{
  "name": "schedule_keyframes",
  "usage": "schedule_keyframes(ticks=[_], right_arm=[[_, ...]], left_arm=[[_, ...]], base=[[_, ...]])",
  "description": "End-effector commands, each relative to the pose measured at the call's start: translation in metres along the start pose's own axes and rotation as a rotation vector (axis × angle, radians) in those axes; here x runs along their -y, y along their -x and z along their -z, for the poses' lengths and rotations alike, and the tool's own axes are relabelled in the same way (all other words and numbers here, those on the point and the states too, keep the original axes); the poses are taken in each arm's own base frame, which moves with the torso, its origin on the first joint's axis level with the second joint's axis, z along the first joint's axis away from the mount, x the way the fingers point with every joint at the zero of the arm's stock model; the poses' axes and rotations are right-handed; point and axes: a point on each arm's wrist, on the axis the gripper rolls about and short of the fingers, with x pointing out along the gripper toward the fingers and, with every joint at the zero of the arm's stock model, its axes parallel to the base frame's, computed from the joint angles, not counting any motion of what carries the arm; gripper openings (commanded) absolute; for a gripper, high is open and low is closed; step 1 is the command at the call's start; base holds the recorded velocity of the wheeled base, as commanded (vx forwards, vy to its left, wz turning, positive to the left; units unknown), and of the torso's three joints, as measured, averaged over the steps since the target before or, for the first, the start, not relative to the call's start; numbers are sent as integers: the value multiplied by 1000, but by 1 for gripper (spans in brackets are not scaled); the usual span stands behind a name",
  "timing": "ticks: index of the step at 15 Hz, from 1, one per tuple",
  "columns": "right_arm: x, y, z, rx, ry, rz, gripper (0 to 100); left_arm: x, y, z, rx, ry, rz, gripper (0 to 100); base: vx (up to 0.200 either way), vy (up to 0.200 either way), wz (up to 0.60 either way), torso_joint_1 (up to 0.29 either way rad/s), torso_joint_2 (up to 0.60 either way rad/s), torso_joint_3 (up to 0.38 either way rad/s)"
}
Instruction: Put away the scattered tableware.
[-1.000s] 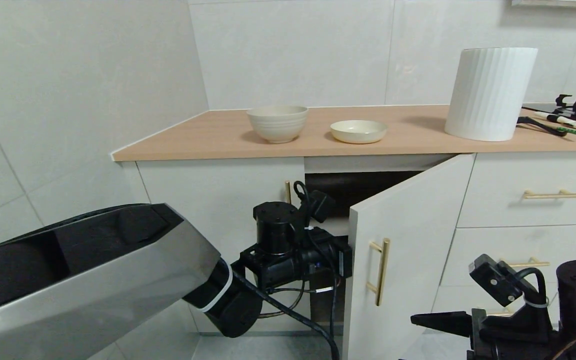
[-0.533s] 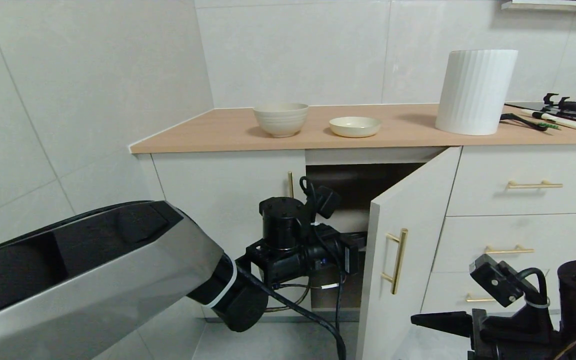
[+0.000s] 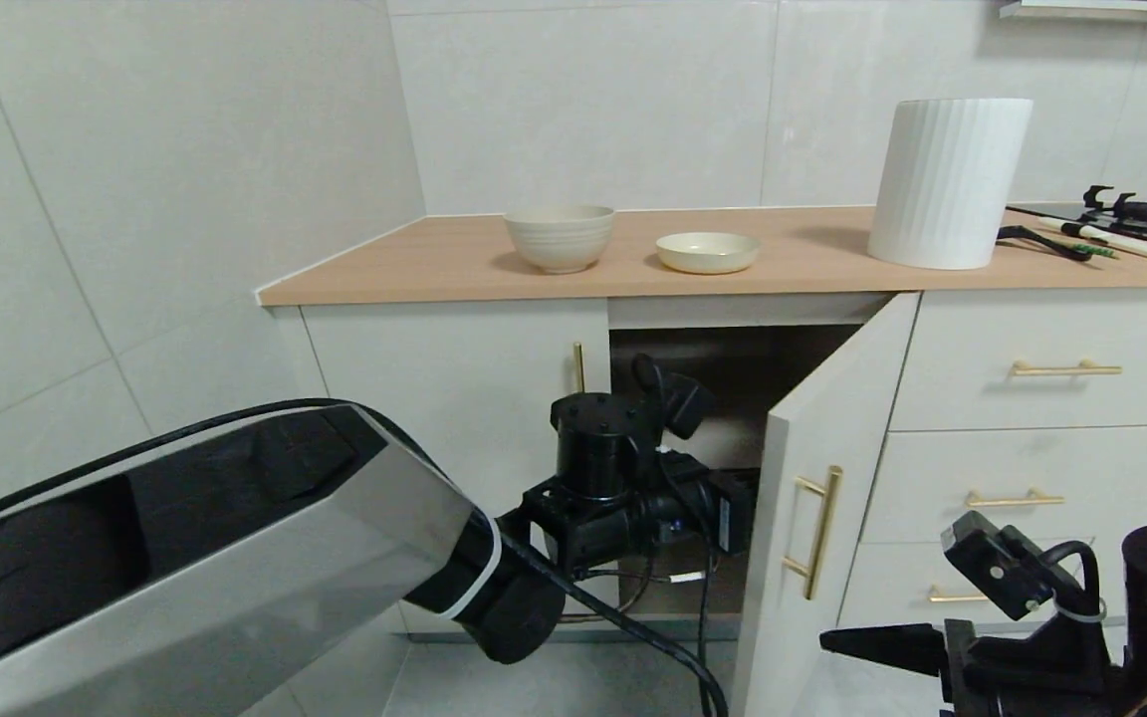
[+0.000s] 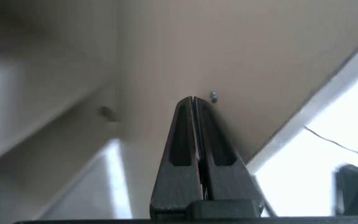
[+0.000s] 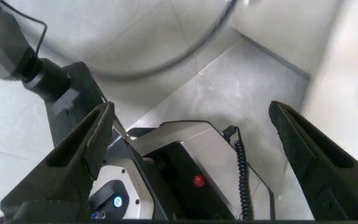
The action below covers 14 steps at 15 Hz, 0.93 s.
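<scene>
Tableware waiting on the counter; storage cabinet half open.

The bowl point(image 3: 560, 237) and small dish point(image 3: 707, 252) are sitting apart on the counter point(image 3: 414, 271), upper middle of the head view. Below them the cabinet door point(image 3: 832, 438) is standing ajar. I am holding my left claw point(image 4: 193, 102) clenched and empty at its inner face, probably to swing it wider. My right claw point(image 5: 191, 118) is hanging released at lower right.

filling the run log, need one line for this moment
cabinet door: open | left gripper: shut, at cabinet | right gripper: open, empty, low | bowl, dish: on counter
</scene>
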Motion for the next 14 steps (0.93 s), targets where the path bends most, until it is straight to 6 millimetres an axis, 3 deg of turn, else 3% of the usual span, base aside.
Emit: schedule_keyframes(ticks=[1, 3, 6, 8, 9, 12, 14], right_arm=[[-8, 13, -1, 36, 38, -40, 100], [-11, 17, -2, 40, 48, -81, 100], [-11, 16, -2, 40, 46, -80, 100], [-8, 9, -13, 65, 50, -49, 100], [-6, 3, -26, 102, 44, 19, 100], [3, -13, -66, 109, 5, 287, 100], [7, -12, -99, 93, -17, 333, 100]], left_arm=[[69, -3, -14, -2, -35, 152, 0], [84, 9, -17, -22, -32, 177, 0], [46, 39, -29, 6, -13, 58, 0], [19, 92, -52, 63, -13, -91, 0], [16, 112, -60, 84, -24, -133, 0], [17, 180, -83, 132, -6, -334, 0], [25, 222, -93, 62, 57, -478, 0]], base=[[0, 0, 0, 0, 0, 0], [0, 0, 0, 0, 0, 0], [0, 0, 0, 0, 0, 0], [0, 0, 0, 0, 0, 0], [0, 0, 0, 0, 0, 0], [0, 0, 0, 0, 0, 0], [0, 0, 0, 0, 0, 0]])
